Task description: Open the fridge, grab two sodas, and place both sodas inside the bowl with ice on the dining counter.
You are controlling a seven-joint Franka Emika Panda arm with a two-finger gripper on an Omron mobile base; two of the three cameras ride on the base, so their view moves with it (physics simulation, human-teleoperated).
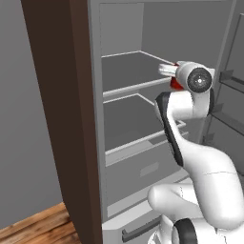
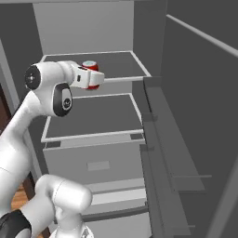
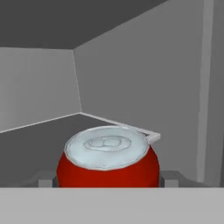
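Left base view: the fridge (image 1: 124, 119) stands open and takes up the middle of the frame, with grey shelves (image 1: 128, 71) stacked in the upper centre and a drawer with a horizontal handle (image 1: 140, 228) at the bottom. A dark brown panel (image 1: 62, 119) runs down the left side, a plain grey wall lies beyond it, and a strip of wooden floor (image 1: 33, 226) shows in the lower left corner. The arm reaches to the upper right, where a bit of the red can (image 1: 175, 84) peeks out behind the wrist.

Right base view: the gripper (image 2: 95, 76) sits at the upper left of centre, at the front edge of the top shelf, with the red can right at its tip. The open door (image 2: 195, 116) fills the right side.

Hand view: the can's silver top (image 3: 107, 146) lies low in the centre, between the two finger tips (image 3: 43, 179), with the shelf's far corner behind it. The jaws stand wide on either side of the can; whether they touch it I cannot tell.
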